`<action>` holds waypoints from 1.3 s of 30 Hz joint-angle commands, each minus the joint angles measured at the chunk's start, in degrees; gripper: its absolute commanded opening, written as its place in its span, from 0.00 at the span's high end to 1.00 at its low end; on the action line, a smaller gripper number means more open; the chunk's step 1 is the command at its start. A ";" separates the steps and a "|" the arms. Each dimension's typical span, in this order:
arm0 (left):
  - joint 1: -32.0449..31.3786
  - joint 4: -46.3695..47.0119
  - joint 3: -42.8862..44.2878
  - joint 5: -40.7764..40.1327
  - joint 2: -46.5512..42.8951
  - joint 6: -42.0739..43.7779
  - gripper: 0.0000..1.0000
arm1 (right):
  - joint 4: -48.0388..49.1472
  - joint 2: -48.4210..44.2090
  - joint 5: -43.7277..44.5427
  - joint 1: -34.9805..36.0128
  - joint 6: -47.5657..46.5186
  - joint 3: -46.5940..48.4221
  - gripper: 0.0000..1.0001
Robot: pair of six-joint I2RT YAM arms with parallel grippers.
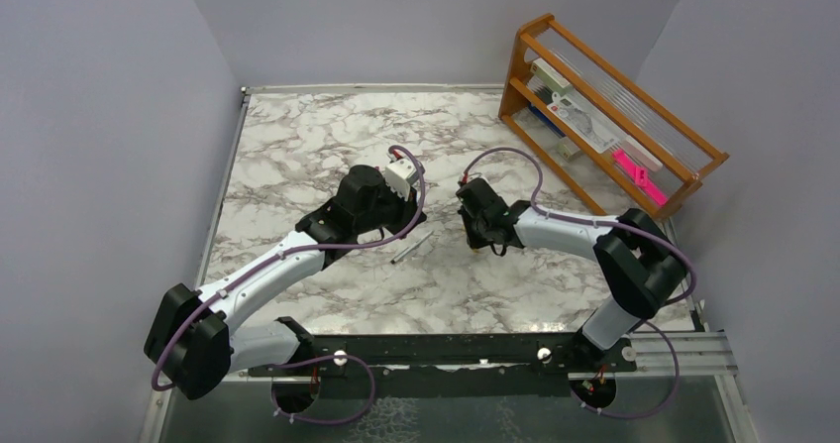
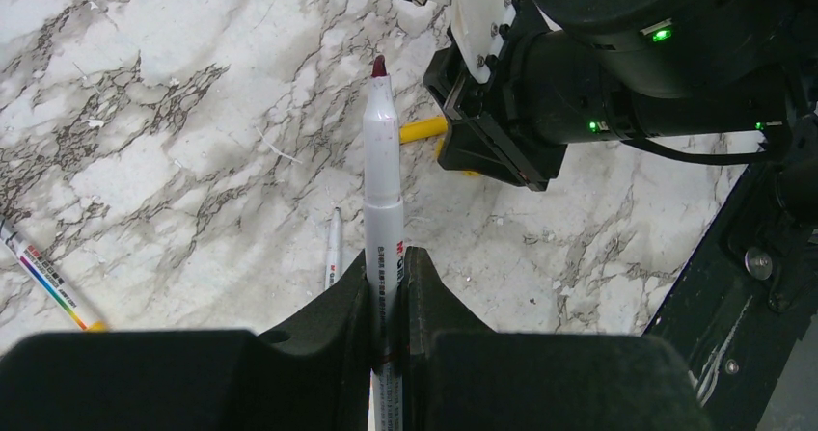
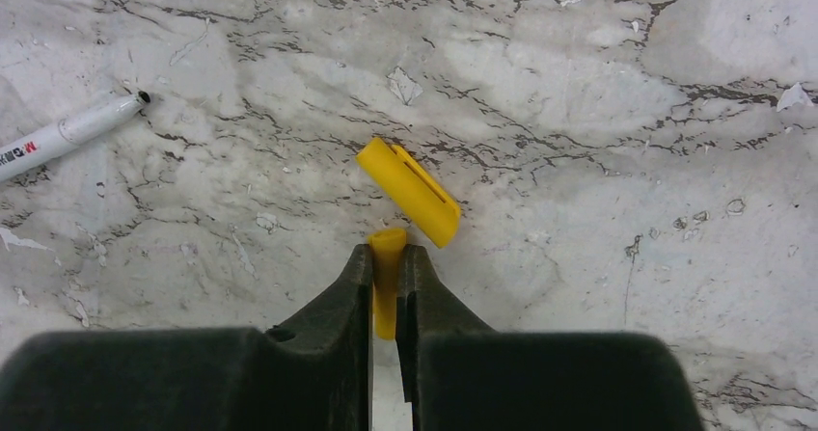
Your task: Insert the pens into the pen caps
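Observation:
My left gripper is shut on a silver-grey pen, whose dark red tip points past the right gripper's black body. My right gripper is shut on a yellow pen cap, its open end poking past the fingertips. That cap shows just right of the held pen's tip in the left wrist view. A second yellow cap lies on the marble right in front of the right fingertips. A loose pen lies between the arms.
Another pen with a rainbow label lies at the left of the left wrist view. A wooden rack holding a flat pink object stands at the back right. Grey walls close in the marble table.

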 commanded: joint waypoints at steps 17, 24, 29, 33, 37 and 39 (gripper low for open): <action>-4.02 36.55 -15.11 3.56 -10.19 -21.72 1.00 | 10.60 -29.77 -4.07 -0.11 6.81 -3.94 0.99; -8.50 45.75 -18.28 0.98 -9.92 -27.29 1.00 | 23.96 -36.80 -10.11 -0.12 13.43 -7.94 0.99; -9.53 52.16 -19.78 0.30 -8.45 -30.39 1.00 | 33.12 -40.12 -10.21 -0.11 13.22 -11.40 0.99; -10.29 54.17 -19.43 0.31 -6.93 -31.22 1.00 | 35.70 -41.63 -10.87 -0.16 12.51 -11.38 0.99; -11.38 55.62 -18.80 0.51 -4.56 -31.62 1.00 | 37.92 -41.98 -11.98 -0.12 12.39 -10.97 0.99; -12.32 55.83 -18.29 0.35 -3.24 -31.28 1.00 | 38.95 -42.08 -12.62 -0.12 12.37 -10.88 0.99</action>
